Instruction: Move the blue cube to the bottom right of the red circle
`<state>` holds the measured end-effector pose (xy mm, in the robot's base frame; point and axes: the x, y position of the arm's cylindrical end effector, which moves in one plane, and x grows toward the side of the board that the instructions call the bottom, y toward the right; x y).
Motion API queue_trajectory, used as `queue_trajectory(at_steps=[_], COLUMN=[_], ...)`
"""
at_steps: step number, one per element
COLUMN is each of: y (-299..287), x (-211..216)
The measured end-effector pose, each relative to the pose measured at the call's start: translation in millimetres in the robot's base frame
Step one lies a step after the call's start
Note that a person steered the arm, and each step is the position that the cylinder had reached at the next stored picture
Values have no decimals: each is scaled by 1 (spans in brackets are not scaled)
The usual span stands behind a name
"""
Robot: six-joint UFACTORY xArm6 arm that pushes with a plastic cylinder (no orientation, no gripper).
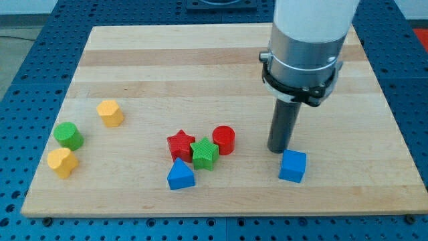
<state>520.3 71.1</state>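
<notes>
My tip (pixel 279 150) sits on the board (pixel 221 60) just above the blue cube (pixel 293 166), toward the view's top and a touch to the left of it. From this angle I can't quite tell whether the tip touches the cube's upper edge or stands just clear of it. There is no claw on this arm, only the dark rod under the grey collar, so there is nothing spread or pinching to report.

The blue cube lies near the board's bottom edge, to the right of and a little lower than the red circle (pixel 224 140), with a clear gap of bare wood between them.

The red circle belongs to a tight cluster at the board's lower middle. The green star (pixel 204 154) is pressed against its lower left side, the red star (pixel 180 144) sits just left of the green one, and the blue triangle (pixel 180 175) lies just below the two stars.

Well apart, on the view's left, are three more blocks: a yellow block (pixel 110 113) highest up, a green cylinder (pixel 69 135) lower and further left, and a yellow heart (pixel 63 162) just beneath the cylinder.
</notes>
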Motion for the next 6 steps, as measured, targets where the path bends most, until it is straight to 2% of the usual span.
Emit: queue_trajectory(at_steps=[1,2,3,4,5,6], y=[-63,-64,-28,102,176,142], x=[3,-23,-31,-39,14,75])
